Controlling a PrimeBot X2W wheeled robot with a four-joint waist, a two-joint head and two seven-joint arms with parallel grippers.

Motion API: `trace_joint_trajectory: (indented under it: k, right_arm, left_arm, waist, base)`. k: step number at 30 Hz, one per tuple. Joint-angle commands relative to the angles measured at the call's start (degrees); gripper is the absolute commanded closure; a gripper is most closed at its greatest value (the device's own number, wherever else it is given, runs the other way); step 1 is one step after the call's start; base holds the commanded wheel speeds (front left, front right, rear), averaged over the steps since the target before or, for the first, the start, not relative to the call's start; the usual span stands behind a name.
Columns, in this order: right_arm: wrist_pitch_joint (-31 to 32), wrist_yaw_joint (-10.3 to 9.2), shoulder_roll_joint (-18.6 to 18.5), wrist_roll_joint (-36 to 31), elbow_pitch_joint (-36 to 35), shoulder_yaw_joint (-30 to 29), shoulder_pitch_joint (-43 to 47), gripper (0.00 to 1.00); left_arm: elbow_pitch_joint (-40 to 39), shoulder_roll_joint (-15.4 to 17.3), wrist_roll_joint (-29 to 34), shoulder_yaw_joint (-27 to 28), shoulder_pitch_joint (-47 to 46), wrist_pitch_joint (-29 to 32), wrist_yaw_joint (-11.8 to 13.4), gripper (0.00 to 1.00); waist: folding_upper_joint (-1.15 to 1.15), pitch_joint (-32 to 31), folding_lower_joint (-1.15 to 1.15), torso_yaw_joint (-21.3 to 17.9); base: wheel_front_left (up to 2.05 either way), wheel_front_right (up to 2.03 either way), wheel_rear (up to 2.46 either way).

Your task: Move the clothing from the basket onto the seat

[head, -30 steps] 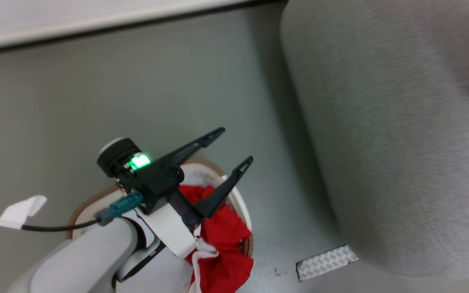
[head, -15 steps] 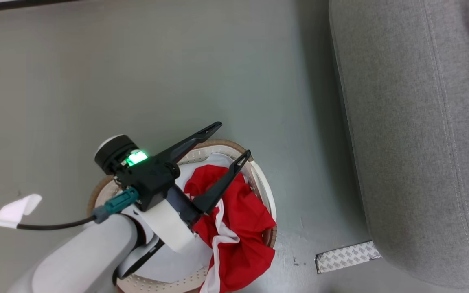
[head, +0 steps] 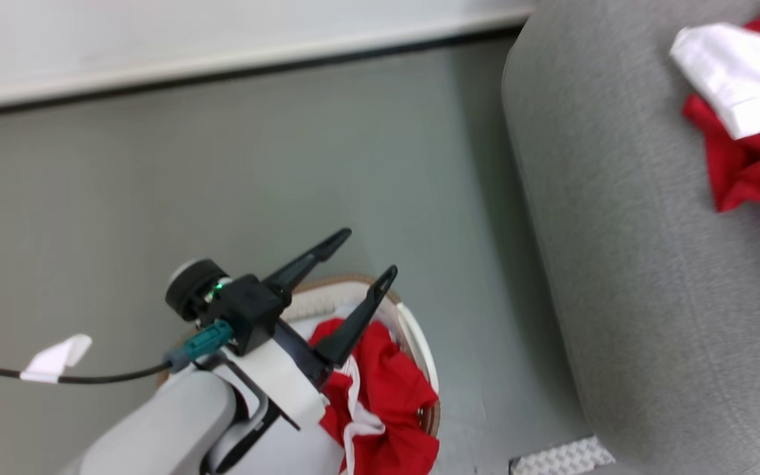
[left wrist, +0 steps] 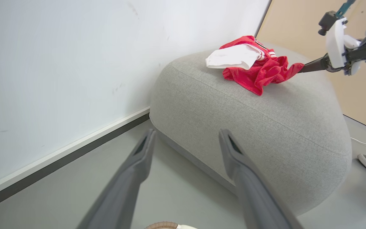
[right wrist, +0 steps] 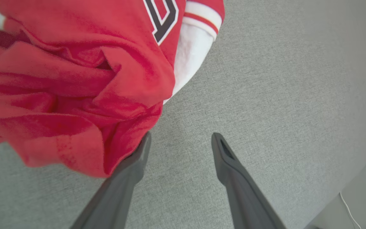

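Clothing (head: pixel 746 161) lies on seat (head: pixel 650 297), upper right; more sits in basket (head: pixel 416 343), bottom centre. Left gripper (head: pixel 367 252) spread over basket, right gripper (right wrist: pixel 181 136) spread beside clothing, pinching nothing.

Left arm: pale forearm (head: pixel 156 422) enters from the lower left of the head view, carrying a black wrist unit (head: pixel 248 310) with a small green light lit. The left gripper (head: pixel 368 253) points up and to the right, its two dark fingers spread wide with nothing between them. Right gripper (right wrist: pixel 181 136): fingers likewise parted and the gap empty in its own wrist view; in the left wrist view its white wrist (left wrist: pixel 335 38) sits at upper right, extended leftward.
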Motion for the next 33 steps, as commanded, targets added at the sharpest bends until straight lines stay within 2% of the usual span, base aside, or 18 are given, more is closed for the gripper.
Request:
trace_joint_trajectory:
  k: [1,8,12,17,21,22,27,33]
  right_arm:
    - [1.8,-0.16,-1.7,1.2,-1.4,1.3,1.6,0.00]
    - [11.2,-0.15,-6.9,4.2,-10.4,5.5,6.4,0.00]
    - [10.8,-0.15,-9.1,5.3,-21.8,6.2,8.8,0.00]
    - [8.2,-0.15,-8.6,5.5,-34.1,5.2,12.0,0.00]
    - [3.2,-0.15,-6.7,1.8,-41.3,2.9,13.8,0.00]
    - [3.2,-0.15,-6.7,1.8,-41.3,2.9,13.8,0.00]
    - [-6.9,-0.15,-1.1,-2.1,-46.6,0.8,16.7,0.00]
    - [-16.9,-0.16,6.5,-4.2,-48.6,-0.5,24.3,0.00]
  left_arm:
    - [1.0,-0.7,-1.2,0.1,1.7,-0.8,0.4,0.00]
    - [4.7,-3.7,-3.3,0.8,6.2,-2.0,1.6,0.00]
    - [5.9,-4.8,-4.6,2.4,8.2,-2.3,2.4,0.00]
    - [6.5,-5.6,-5.2,6.6,10.4,-2.4,4.0,0.00]
    - [6.2,-5.3,-4.9,11.3,12.4,-2.4,5.1,0.00]
    - [6.2,-5.3,-4.9,11.3,12.4,-2.4,5.1,0.00]
    - [6.5,-4.9,-4.1,18.5,15.6,-2.4,6.9,0.00]
    - [6.5,-5.1,-3.0,26.8,20.3,-2.4,8.4,0.00]
  waist:
    - [0.00,-5.6,0.00,-0.9]
    - [0.00,-15.4,0.00,-1.2]
    - [0.00,-19.3,0.00,-0.7]
    - [0.00,-23.3,0.00,1.5]
    - [0.00,-25.7,0.00,3.7]
    - [0.00,-25.7,0.00,3.7]
    - [0.00,-27.5,0.00,6.7]
    - [0.00,-28.1,0.00,10.7]
  base:
    - [0.00,0.00,0.00]
    - [0.00,0.00,0.00]
    - [0.00,0.00,0.00]
    - [0.00,0.00,0.00]
    - [0.00,0.00,0.00]
    - [0.00,0.00,0.00]
    - [0.00,0.00,0.00]
    - [0.00,0.00,0.00]
